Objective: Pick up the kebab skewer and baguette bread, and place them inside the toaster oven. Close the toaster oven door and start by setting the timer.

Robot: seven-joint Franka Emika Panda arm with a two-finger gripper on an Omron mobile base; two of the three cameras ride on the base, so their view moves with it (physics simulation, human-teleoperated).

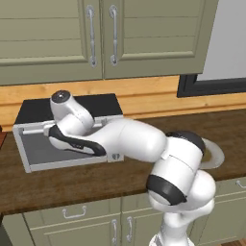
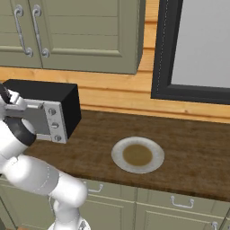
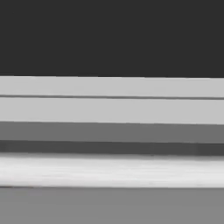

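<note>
Your gripper's jaw state: cannot tell, fingers hiding behind wrist pressing up to toaster oven door [image 1: 53, 149], near its bar handle [image 1: 33, 130]. You are seeing door closed upright on toaster oven [image 2: 49, 108] at counter [image 2: 188, 148] left end. Plate [image 2: 137, 155] with brown centre sitting well apart to oven's right

No text, label, brand, number or sign can be read in any view. The toaster oven [image 2: 42, 117] shows a plain silver front, and its three round knobs [image 2: 55, 118] carry no legible markings. The cabinet doors [image 1: 96, 36] are unmarked too.
</note>
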